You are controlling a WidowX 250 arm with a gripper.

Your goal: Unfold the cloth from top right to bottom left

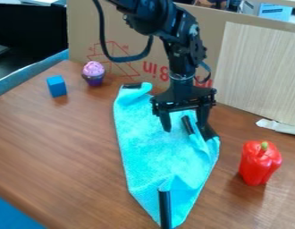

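On my far left I see a blue cube (pixel 56 86) on the table (pixel 54 138), then a cupcake (pixel 94 73), its pink top sitting in a dark purple cup. The cloth (pixel 147 147) lies rumpled mid-table, running from near the cardboard (pixel 84 40) toward me, with dark strips at its corners. I have my gripper (pixel 185 128) over its right part, fingers spread apart. Right of the cloth, a red pepper (pixel 257 165) stands upright; behind the cardboard is a blue-and-white box (pixel 275 12).
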